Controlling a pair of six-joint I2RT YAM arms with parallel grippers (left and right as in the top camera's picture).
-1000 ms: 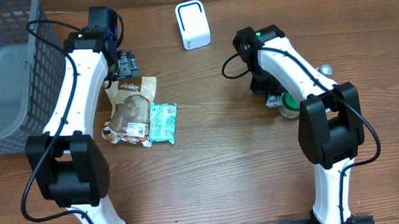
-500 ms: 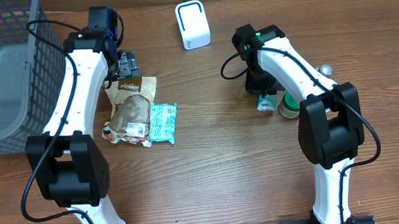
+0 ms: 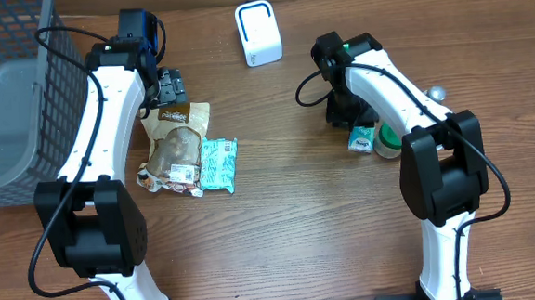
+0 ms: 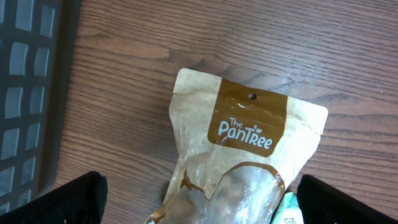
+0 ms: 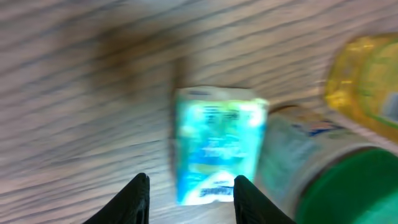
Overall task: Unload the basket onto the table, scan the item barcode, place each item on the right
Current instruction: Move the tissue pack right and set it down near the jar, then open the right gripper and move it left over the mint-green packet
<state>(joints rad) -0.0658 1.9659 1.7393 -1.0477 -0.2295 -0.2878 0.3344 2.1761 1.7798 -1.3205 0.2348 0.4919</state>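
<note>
The item, a small teal and white box (image 3: 362, 139), lies on the wooden table against a green-lidded jar (image 3: 389, 142). My right gripper (image 3: 345, 117) hovers just above it, open; in the right wrist view the blurred box (image 5: 214, 146) shows beyond the spread right gripper (image 5: 191, 193), held by neither finger. The white scanner (image 3: 258, 33) stands at the back centre. My left gripper (image 3: 171, 86) stands wide open over the top of a brown PanTree pouch (image 4: 249, 137), left gripper (image 4: 205, 208) fingers either side of it without touching.
A teal packet (image 3: 217, 164) lies beside the pouch (image 3: 176, 142). A dark wire basket (image 3: 3, 92) holding a grey bin fills the left edge. A yellow-capped object (image 5: 367, 81) sits behind the jar (image 5: 311, 168). A small silver ball (image 3: 437, 92) lies at the right.
The right gripper moved left with the teal box, then opened and let it go; the box now lies against the jar. The left arm has not moved.
</note>
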